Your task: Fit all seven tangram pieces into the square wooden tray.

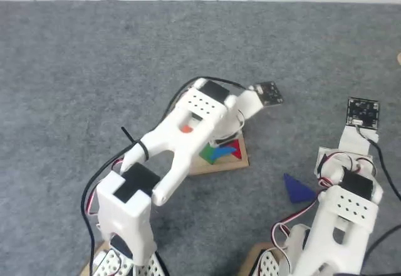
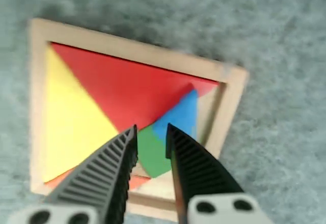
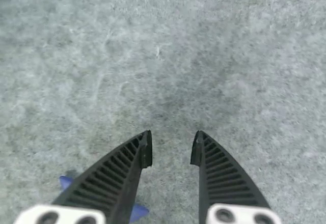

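Observation:
The square wooden tray [image 1: 213,166] lies mid-table, partly under my left arm [image 1: 188,125]. In the left wrist view the tray [image 2: 132,43] holds a yellow triangle [image 2: 71,122], a large red triangle [image 2: 127,86], a blue piece [image 2: 183,114], a green piece [image 2: 153,155] and an orange sliver [image 2: 137,182]. My left gripper [image 2: 151,131] hovers over the green piece, narrowly open and holding nothing. A dark blue triangle [image 1: 297,189] lies on the carpet to the tray's right. My right gripper [image 3: 171,147] is open over bare carpet, with that triangle [image 3: 65,182] peeking from under one finger.
Grey carpet [image 1: 94,69] covers the table. Bare wood [image 2: 206,117] shows inside the tray beside the blue piece. My right arm [image 1: 344,213] stands at the front right. Wooden base boards [image 1: 257,257] sit under the arms at the near edge.

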Robot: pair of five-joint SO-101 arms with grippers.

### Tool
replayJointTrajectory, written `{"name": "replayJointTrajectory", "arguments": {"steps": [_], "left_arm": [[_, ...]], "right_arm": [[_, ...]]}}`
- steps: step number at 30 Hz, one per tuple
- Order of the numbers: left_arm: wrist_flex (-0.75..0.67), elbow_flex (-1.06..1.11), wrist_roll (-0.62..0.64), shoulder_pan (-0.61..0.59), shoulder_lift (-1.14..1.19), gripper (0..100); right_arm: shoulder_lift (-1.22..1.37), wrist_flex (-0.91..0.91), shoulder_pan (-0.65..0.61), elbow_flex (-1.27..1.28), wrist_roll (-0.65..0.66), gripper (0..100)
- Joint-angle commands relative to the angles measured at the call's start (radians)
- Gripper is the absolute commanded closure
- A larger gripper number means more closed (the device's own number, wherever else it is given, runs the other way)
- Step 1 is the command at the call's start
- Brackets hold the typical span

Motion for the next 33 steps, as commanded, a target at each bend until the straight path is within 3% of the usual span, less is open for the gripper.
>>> {"name": "replayJointTrajectory", "arguments": {"steps": [1,6,17,29,33], "left_arm": [[-0.034,-0.058,0.048,-0.041,-0.011,91],[-0.068,-0.054,0.061,-0.080,0.034,91],[-0.029,-0.053,0.064,-0.002,0.100,91],[-0.012,-0.074,0.097,-0.014,0.098,91],[-0.006,-0.174,0.255,-0.066,0.075,91]], "right_arm": [[-0.028,-0.012,-0.015,-0.008,-0.005,85.4],[-0.028,-0.012,-0.015,-0.008,-0.005,85.4],[-0.028,-0.013,-0.015,-0.008,-0.005,85.4],[-0.028,-0.013,-0.015,-0.006,-0.005,85.4],[-0.028,-0.013,-0.015,-0.006,-0.005,85.4]]}}
